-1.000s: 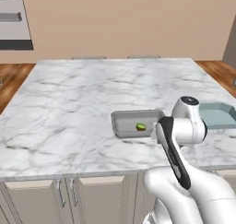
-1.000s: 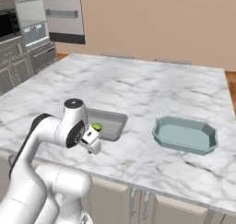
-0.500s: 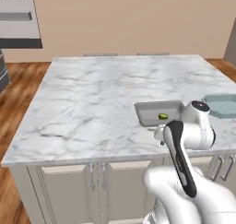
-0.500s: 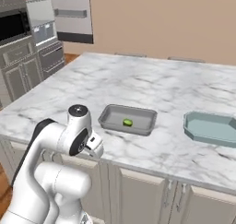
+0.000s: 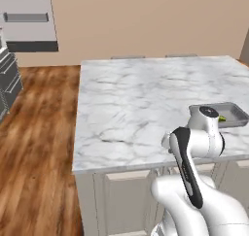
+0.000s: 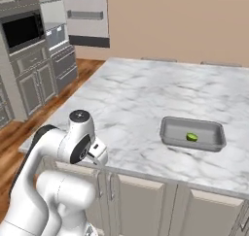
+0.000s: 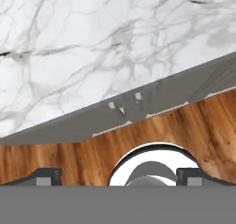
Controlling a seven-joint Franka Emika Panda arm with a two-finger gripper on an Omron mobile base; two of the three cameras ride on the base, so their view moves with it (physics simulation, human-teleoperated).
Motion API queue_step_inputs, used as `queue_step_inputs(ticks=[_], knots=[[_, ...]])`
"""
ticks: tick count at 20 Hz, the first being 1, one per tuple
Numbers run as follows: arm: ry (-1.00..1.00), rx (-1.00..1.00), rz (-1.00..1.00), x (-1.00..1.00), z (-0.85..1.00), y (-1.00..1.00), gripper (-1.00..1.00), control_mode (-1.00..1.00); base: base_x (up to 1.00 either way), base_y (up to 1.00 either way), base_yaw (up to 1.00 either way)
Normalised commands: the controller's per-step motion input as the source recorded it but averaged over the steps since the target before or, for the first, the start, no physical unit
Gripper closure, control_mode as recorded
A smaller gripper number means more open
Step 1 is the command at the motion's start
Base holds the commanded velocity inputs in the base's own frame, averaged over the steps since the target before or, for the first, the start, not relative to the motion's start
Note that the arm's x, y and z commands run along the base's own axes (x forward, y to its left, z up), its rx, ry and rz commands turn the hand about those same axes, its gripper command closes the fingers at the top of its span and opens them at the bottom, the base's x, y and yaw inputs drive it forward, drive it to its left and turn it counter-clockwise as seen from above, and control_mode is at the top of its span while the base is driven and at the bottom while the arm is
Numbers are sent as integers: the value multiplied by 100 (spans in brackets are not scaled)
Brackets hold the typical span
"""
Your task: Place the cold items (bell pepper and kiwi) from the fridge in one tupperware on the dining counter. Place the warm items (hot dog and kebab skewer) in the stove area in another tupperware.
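Observation:
A grey tupperware [image 5: 234,111] [image 6: 174,130] stands on the marble dining counter [image 5: 141,99] [image 6: 131,99] near its front edge. Inside it lies a small green item [image 5: 222,118] [image 6: 192,137] that looks like the kiwi. My gripper [image 7: 119,174] [image 6: 98,152] is tucked low in front of the counter edge, well left of the tupperware. It is open with nothing between its fingertips [image 7: 46,175]. It looks down at the counter front and the wooden floor. Bell pepper, hot dog and kebab skewer are out of view.
A wall of grey cabinets with a built-in oven [image 6: 26,33] stands to the left across the wooden floor [image 5: 34,147]. Drawer fronts [image 5: 9,82] show at the far left. The counter's left corner [image 5: 78,169] lies ahead of the base.
The whole picture has shifted: the base has driven left along the counter. The grey tupperware now sits further right in both views, and the teal container has left the frames. The gripper stays open.

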Motion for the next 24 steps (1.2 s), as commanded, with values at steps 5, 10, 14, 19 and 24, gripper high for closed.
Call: queue_step_inputs(ticks=[5,10,14,19,24], knots=[[0,0,0,0,0,0,-100,100,0,100,-2],[0,0,0,0,0,0,-100,100,-1,100,0],[0,0,0,0,0,0,-100,100,0,100,0],[0,0,0,0,0,0,-100,100,4,100,-1],[0,0,0,0,0,0,-100,100,91,76,-1]])
